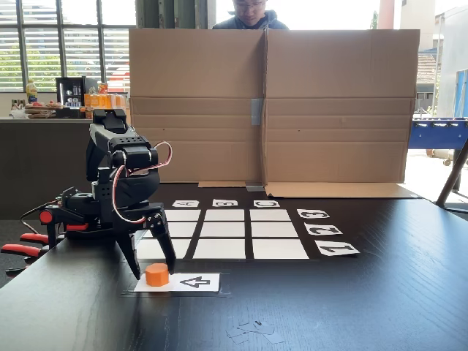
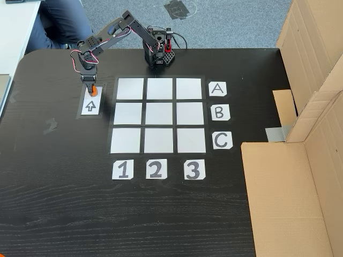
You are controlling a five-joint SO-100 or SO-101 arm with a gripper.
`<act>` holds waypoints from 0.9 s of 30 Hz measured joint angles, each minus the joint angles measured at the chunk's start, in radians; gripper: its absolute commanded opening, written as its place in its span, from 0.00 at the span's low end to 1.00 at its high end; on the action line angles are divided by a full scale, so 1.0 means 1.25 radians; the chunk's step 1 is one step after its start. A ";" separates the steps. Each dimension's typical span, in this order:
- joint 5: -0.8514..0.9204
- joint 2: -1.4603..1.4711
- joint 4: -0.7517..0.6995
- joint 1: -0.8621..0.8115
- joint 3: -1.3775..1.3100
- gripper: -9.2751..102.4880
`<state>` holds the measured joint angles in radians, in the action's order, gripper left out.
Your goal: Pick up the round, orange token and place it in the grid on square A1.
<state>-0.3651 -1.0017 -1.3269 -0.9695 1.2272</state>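
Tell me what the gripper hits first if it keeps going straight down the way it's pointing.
The gripper points down with its fingers either side of the orange token, so it would likely meet the white arrow card under the token, or the token itself; depth is unclear.

- Card "A" [image 2: 217, 89], white, black letter; lies on the table [image 2: 53, 193] just right of the top row of the grid [image 2: 158, 115] in a fixed view.
- Card "B" [image 2: 220, 112]: beside the middle row.
- Card "C" [image 2: 222, 141]: beside the bottom row.
- Cards "1" [image 2: 122, 169], "2" [image 2: 156, 169], "3" [image 2: 194, 169]: in a row below the grid's columns.
- Arrow card [image 2: 90, 106]: black outlined arrow, no text, left of the grid.
- Same marks appear inverted in a fixed view, e.g. "1" [image 1: 336, 248].
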 measured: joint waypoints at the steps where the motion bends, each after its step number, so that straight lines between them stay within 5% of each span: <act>1: 0.000 0.000 0.000 0.000 0.000 0.28; 27: 0.005 -0.020 0.006 0.000 0.000 0.16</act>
<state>-0.3590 -1.0262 -1.3192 -0.9695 1.2272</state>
